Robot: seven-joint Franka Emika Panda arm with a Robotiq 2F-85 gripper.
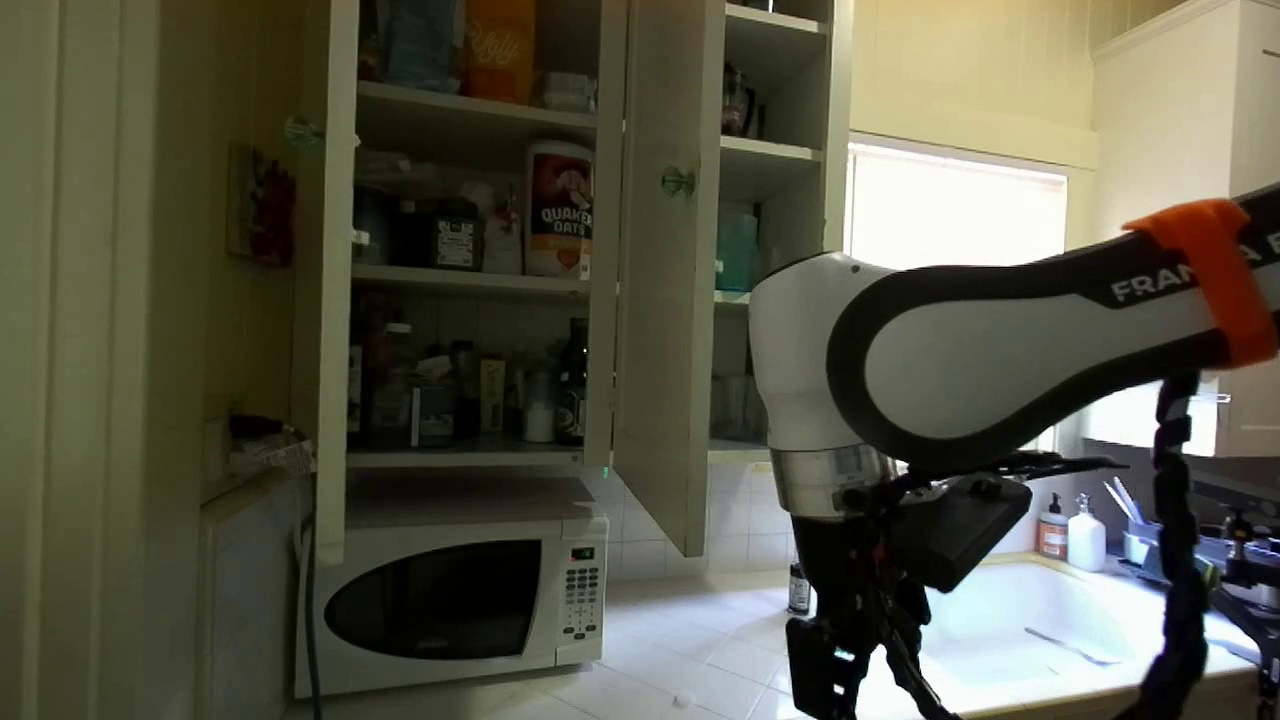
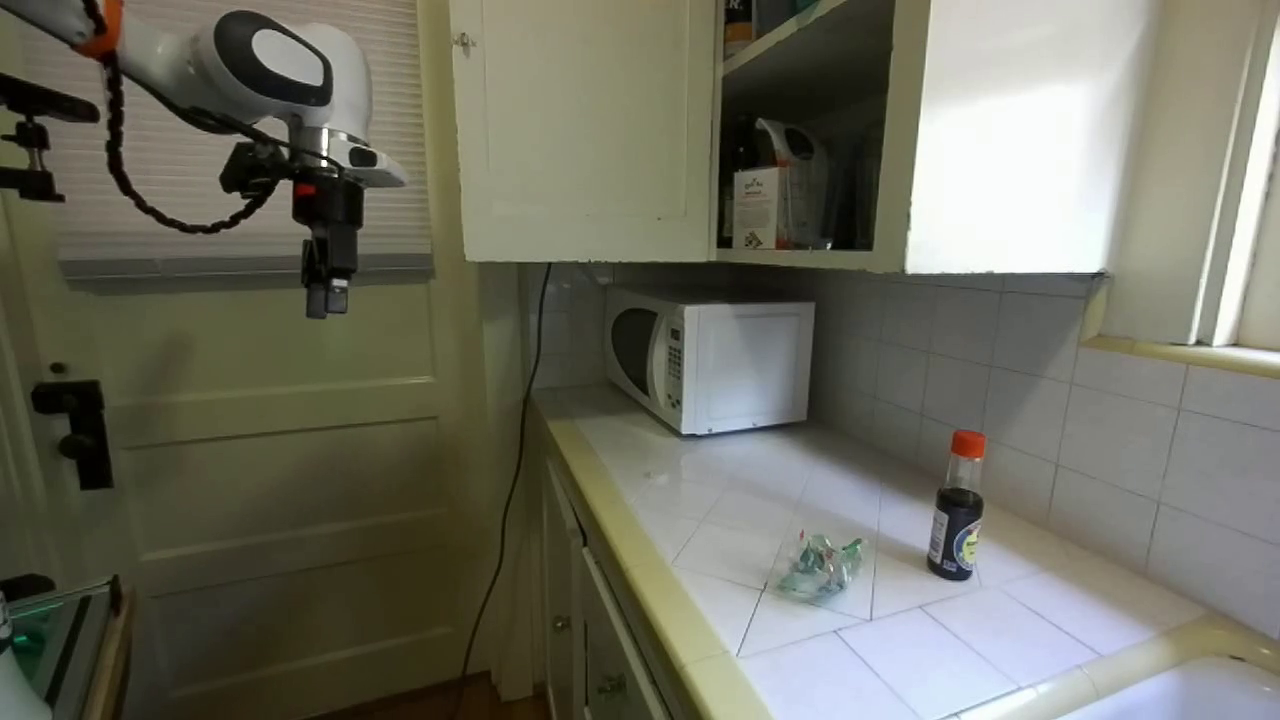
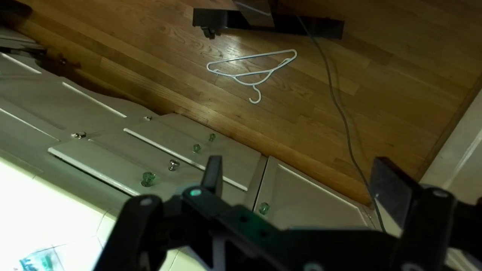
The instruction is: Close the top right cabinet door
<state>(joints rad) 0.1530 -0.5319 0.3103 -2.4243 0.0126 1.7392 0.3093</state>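
In an exterior view, the black 2-finger gripper (image 2: 328, 300) is hanging at upper left, spread wide, holding nothing, while the tall cream-white painted door (image 2: 590, 130) is standing open at upper centre, probably needing slow pushing on its outer face, near the free edge.

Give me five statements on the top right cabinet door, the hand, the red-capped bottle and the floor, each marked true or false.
1. The top right cabinet door stands open. True.
2. The hand is open. True.
3. The hand touches that door. False: both exterior views show them apart.
4. The red-capped bottle stands upright on the counter. True.
5. Nothing lies underfoot. False: a white hanger lies on the wooden floor.
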